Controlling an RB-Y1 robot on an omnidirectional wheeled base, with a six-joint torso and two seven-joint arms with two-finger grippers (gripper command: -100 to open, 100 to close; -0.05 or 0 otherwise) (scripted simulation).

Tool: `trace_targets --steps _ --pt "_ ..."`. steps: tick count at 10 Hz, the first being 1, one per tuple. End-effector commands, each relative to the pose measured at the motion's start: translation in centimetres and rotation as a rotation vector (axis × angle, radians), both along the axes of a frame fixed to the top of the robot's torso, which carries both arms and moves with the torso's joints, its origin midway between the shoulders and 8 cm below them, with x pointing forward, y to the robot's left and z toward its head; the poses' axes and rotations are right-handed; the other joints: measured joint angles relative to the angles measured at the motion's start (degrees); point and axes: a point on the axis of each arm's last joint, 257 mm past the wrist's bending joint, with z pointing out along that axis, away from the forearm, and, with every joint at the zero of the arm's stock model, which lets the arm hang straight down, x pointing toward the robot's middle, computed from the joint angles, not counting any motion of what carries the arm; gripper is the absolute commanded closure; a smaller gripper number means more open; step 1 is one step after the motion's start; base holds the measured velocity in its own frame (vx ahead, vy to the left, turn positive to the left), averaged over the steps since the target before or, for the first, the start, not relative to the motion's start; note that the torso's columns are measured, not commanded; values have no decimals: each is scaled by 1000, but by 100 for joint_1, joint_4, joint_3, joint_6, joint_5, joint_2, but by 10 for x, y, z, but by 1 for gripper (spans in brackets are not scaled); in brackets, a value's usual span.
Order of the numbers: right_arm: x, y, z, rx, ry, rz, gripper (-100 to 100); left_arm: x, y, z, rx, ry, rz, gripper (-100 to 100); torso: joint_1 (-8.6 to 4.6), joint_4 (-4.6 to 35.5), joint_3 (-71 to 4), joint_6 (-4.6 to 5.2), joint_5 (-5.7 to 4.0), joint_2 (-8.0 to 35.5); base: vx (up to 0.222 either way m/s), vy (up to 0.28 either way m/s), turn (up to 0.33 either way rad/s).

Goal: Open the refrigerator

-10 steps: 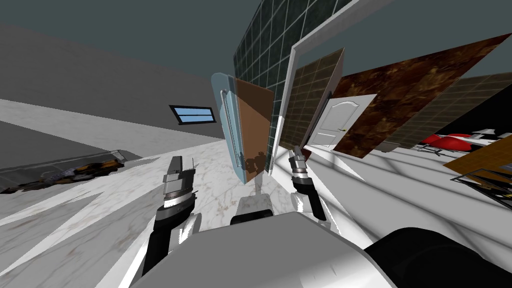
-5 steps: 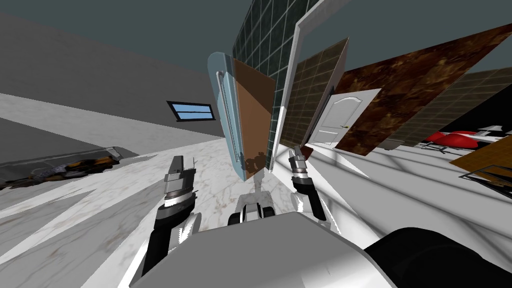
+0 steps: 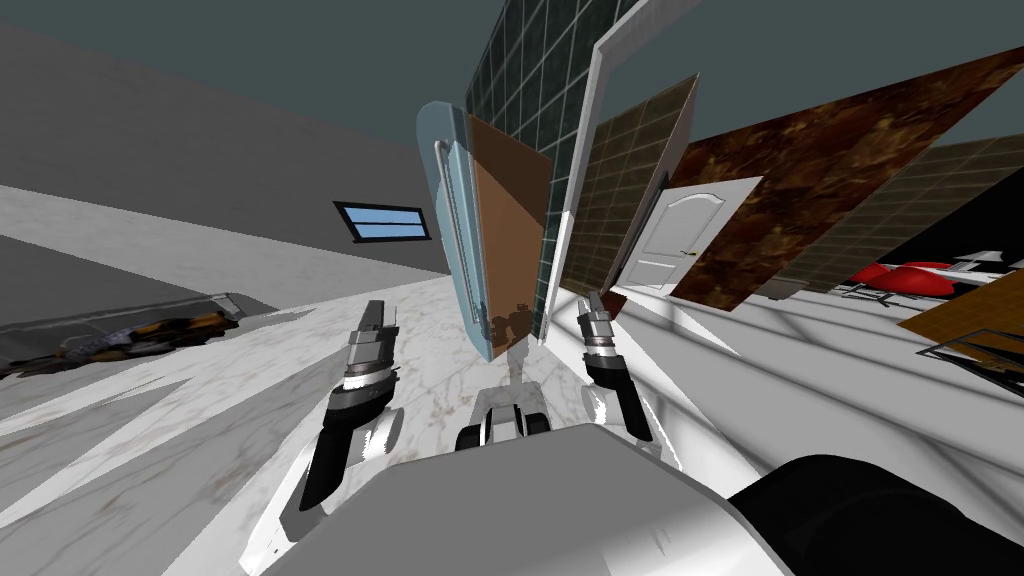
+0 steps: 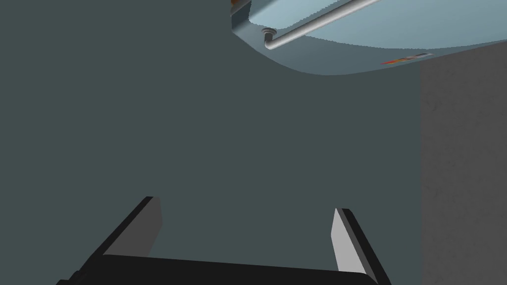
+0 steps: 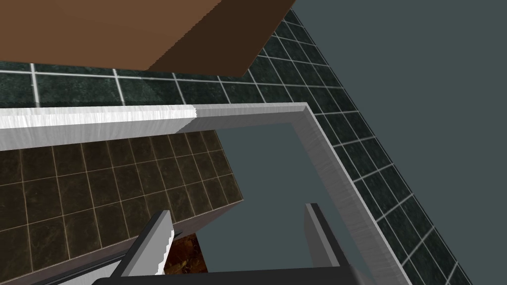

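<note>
**Both hands open and empty, short of the refrigerator**

Nearest, the left hand (image 3: 376, 312) is raised over the pale marbled floor (image 3: 230, 410). In its wrist view, the left hand (image 4: 247, 217) has its two fingers (image 4: 342, 242) spread wide with nothing between them. The right hand (image 3: 594, 304) is raised on the other side. Its wrist view shows the right hand (image 5: 237, 230) with fingers (image 5: 156, 242) open somewhat less wide and also empty.

Between the two hands and a little beyond them stands the refrigerator (image 3: 455, 240). It is tall and narrow, with a light blue front rounded at the corners. A long grey bar handle (image 3: 448, 215) runs along the front near its left edge. A brown side panel (image 3: 510, 230) sits against the front, with no gap showing between them. From the left wrist, the handle's bent end (image 4: 307, 32) and one rounded corner of the blue front (image 4: 396, 29) lie well ahead of the fingertips, with nothing in between. Bare floor runs from the left hand to the foot of the refrigerator.

Just behind the brown panel rises a dark green tiled wall (image 3: 520, 90). A pale door frame (image 3: 590, 150) edges that wall, and the right hand points towards the frame's corner (image 5: 307, 111). Farther right is a white panelled door (image 3: 670, 235), and far left is a small blue window (image 3: 385, 222).
</note>
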Motion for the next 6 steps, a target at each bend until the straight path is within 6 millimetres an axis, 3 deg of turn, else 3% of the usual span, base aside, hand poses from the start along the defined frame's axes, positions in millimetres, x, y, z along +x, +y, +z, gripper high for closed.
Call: trace_targets --steps 1,6 --pt "0 0 0 0 0 0 0 15 2 9 28 -8 11 -100 -3 0 0 -1 -1 0 2 19 2" --pt "0 0 0 0 0 0 0 50 8 19 64 -7 50 -100 -2 1 1 0 -1 2 3 18 1"
